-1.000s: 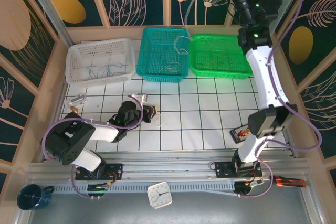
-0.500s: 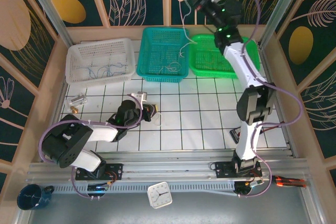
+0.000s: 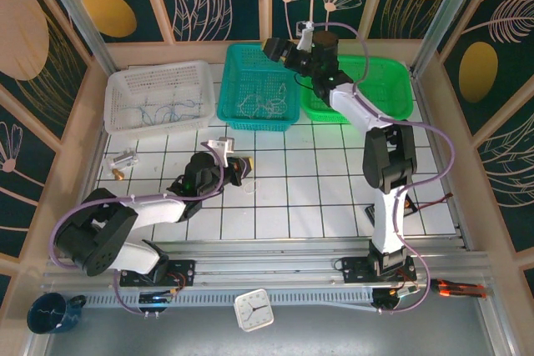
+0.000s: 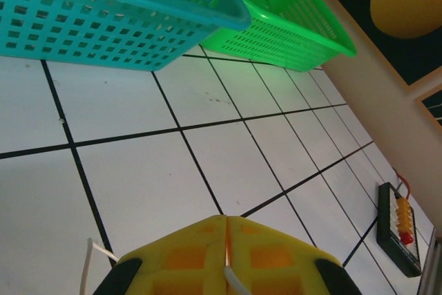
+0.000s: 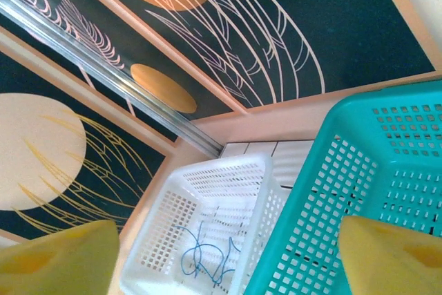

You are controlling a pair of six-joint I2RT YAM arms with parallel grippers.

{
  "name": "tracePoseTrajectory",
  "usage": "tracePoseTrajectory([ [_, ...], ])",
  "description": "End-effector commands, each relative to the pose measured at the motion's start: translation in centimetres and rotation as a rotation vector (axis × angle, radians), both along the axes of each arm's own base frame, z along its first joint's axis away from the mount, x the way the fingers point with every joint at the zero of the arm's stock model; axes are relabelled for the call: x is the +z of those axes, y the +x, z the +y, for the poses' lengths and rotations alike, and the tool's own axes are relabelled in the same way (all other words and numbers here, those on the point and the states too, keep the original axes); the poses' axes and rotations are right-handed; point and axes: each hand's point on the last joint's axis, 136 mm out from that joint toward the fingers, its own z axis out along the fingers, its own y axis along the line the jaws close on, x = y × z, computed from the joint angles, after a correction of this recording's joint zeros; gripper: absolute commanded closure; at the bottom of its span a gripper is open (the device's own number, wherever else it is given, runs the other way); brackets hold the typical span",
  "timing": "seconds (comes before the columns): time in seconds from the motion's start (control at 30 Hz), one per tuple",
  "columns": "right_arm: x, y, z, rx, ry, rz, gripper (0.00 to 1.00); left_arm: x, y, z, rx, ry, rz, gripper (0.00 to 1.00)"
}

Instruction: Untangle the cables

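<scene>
Here, left claw [image 4: 226, 224] clamped on a whitish cable [image 4: 233, 281], right claw [image 5: 224, 253] spread apart above teal basket [image 5: 387, 170].

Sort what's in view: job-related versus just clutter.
Job: cables in teal basket; blue cables in white basket; white cable in left hand; green basket.
Clutter: clock; mug; connector strip.
</scene>
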Motion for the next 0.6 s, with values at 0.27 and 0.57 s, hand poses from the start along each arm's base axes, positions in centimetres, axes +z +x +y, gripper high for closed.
tracePoseTrajectory([
  [0.27, 4.9, -10.2, -4.4, -0.009, 0.01, -0.138, 0.15, 4.5, 0.7, -1.5, -0.042, -0.081, -0.017, 1.0],
  [0.57, -4.8, -19.1, -5.8, 0.013, 0.021, -0.003, 0.18, 8.1, 1.3, -2.5, -0.074, -0.114, -0.049, 1.0],
])
